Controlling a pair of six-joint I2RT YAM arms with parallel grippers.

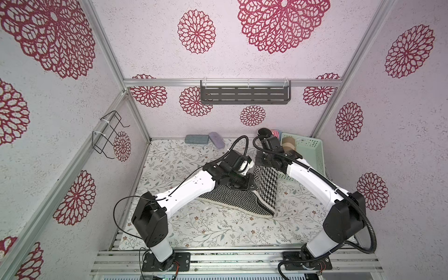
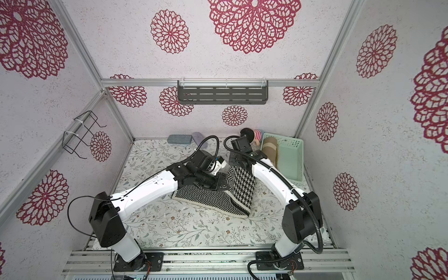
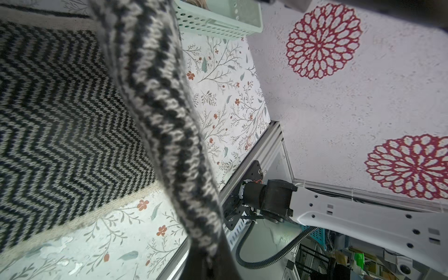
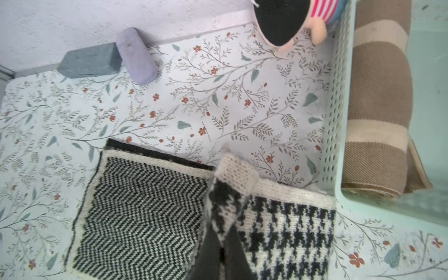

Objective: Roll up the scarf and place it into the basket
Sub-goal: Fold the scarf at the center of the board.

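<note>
Knitted black-and-white scarf (image 1: 242, 201) lay folded on the mat (image 1: 206, 230), just beside the basket (image 4: 335, 109), which already held a brown roll (image 4: 380, 97). Both pairs of jaws were clamped on the scarf: the right gripper (image 4: 224, 238) on a houndstooth corner, the left gripper (image 3: 211, 265) on a raised fold. You would do best to bring both pinches over level and together, keeping the first turn tight and its ends square.
</note>
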